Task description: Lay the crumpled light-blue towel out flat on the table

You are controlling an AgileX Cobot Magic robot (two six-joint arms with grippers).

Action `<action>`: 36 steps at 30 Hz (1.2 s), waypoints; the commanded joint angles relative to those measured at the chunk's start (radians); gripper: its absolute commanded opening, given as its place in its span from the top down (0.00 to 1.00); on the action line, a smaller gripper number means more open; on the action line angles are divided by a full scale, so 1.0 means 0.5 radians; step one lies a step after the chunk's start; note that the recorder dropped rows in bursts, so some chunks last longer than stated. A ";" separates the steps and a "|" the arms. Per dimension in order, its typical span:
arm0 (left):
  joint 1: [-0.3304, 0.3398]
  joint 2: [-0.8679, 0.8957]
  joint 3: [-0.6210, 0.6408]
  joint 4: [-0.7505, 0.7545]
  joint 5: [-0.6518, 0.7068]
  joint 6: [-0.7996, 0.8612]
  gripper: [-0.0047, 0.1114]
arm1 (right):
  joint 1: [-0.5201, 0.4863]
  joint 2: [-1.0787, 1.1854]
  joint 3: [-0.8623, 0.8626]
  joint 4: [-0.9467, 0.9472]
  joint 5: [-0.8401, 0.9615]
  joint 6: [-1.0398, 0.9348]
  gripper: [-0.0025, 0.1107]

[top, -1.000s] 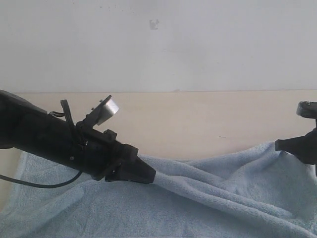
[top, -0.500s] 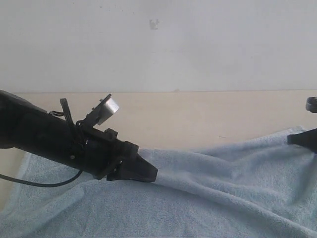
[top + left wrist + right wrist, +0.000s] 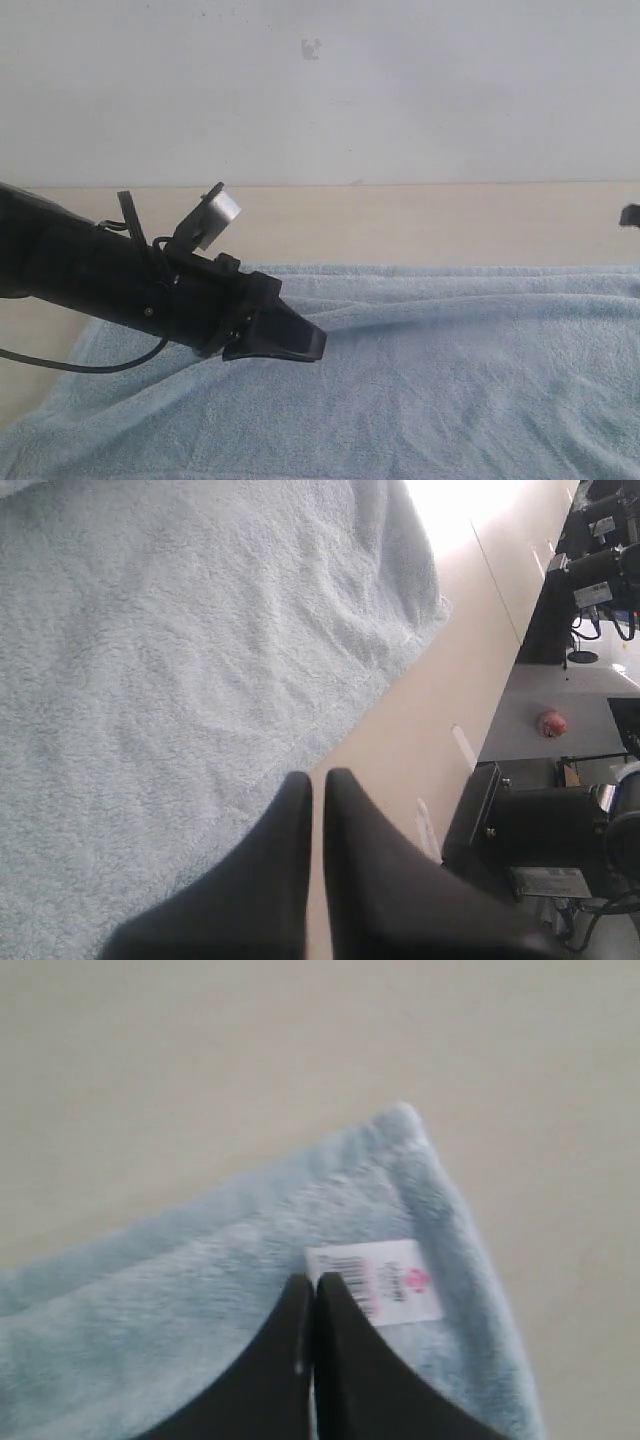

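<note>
The light-blue towel [image 3: 450, 370] lies spread out and nearly smooth across the beige table [image 3: 420, 225], its far hem running straight. My left gripper [image 3: 318, 345] hovers over the towel's left part, shut with nothing in it. In the left wrist view its tips [image 3: 317, 778] sit over the towel's hem [image 3: 150, 660] and the bare table [image 3: 420, 710]. My right gripper [image 3: 630, 215] barely shows at the right edge. In the right wrist view it [image 3: 314, 1282] is shut above a towel corner [image 3: 200, 1290], beside the white tag [image 3: 385, 1278].
A white wall [image 3: 320, 90] rises behind the table. A black cable [image 3: 60, 368] hangs from the left arm over the towel. Past the table's edge stand dark equipment [image 3: 560, 840] and a small red object [image 3: 550, 722] on the floor.
The towel's raised folds have dropped and it now lies flat with a straight far edge. The right gripper has risen and moved off to the right; the left gripper shifted slightly.
</note>
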 commanded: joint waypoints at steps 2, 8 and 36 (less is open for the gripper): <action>-0.017 -0.002 0.006 -0.030 0.028 0.063 0.93 | 0.212 -0.292 -0.001 -0.040 0.477 -0.304 0.98; -0.017 -0.002 0.006 -0.003 0.028 0.067 0.93 | 0.318 -0.309 0.143 0.233 1.158 -0.310 0.98; -0.017 -0.002 0.006 -0.033 0.074 0.111 0.93 | 1.428 -0.284 0.669 0.411 1.045 -0.728 0.98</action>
